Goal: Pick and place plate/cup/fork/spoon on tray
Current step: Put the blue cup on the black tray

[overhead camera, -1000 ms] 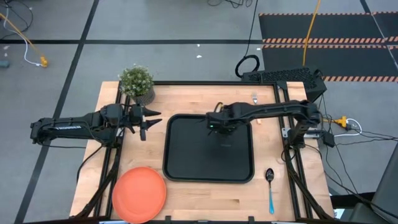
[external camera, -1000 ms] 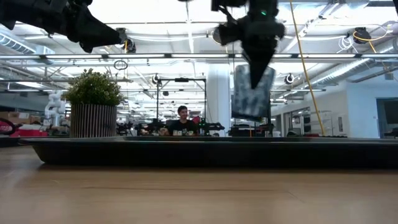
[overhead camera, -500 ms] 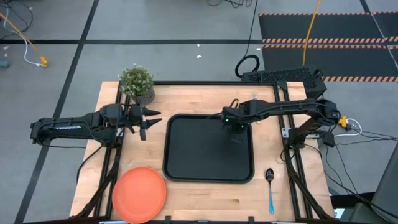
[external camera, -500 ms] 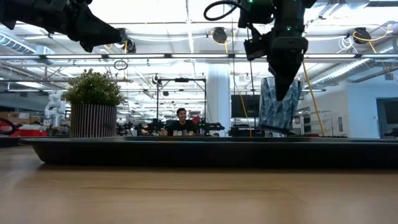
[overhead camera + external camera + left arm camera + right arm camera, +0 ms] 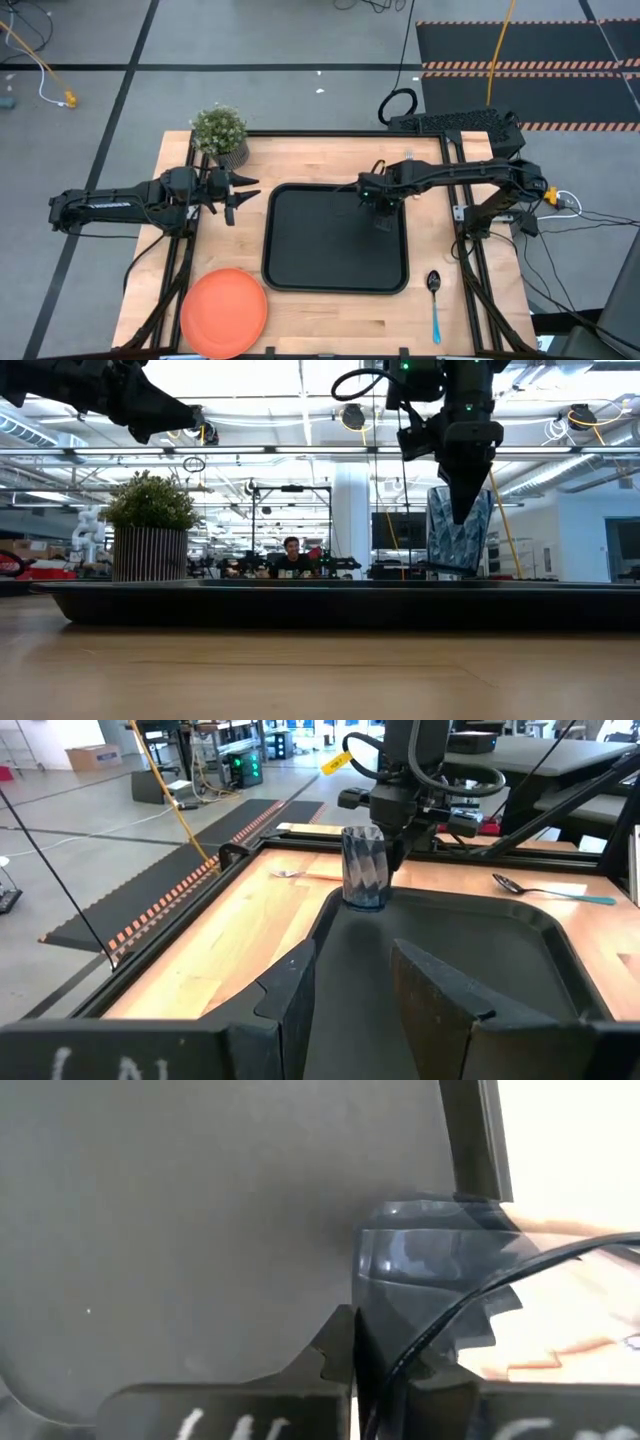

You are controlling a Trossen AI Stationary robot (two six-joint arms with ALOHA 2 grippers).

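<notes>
My right gripper (image 5: 462,508) hangs over the far right corner of the black tray (image 5: 300,250), shut on the dark faceted cup (image 5: 363,868). The cup's base is low over the tray; I cannot tell whether it touches. Left of the tray, my left gripper (image 5: 240,193) stands open and holds nothing. The orange plate (image 5: 223,311) lies flat at the near left. Right of the tray lies the blue-handled spoon (image 5: 435,300). The fork (image 5: 409,157) lies near the far edge. My right gripper holds the cup by its rim (image 5: 381,836), on one side of the mouth. Its fingers (image 5: 465,480) come from above, pointing down. The cup wall (image 5: 375,1295) sits right beside the shut fingertips, which hide the pinch itself. The cup hangs nearly upright below them.
A potted plant (image 5: 220,132) stands at the table's far left corner, just beyond my left gripper. Bare wood lies between the tray and the plate, and along the table's right side around the spoon.
My right gripper has carried the cup from over the middle of the tray's far part toward the table's right edge and downward. The cup hung tilted on the way and now hangs nearly upright, lower than before. The gripper has stayed shut.
</notes>
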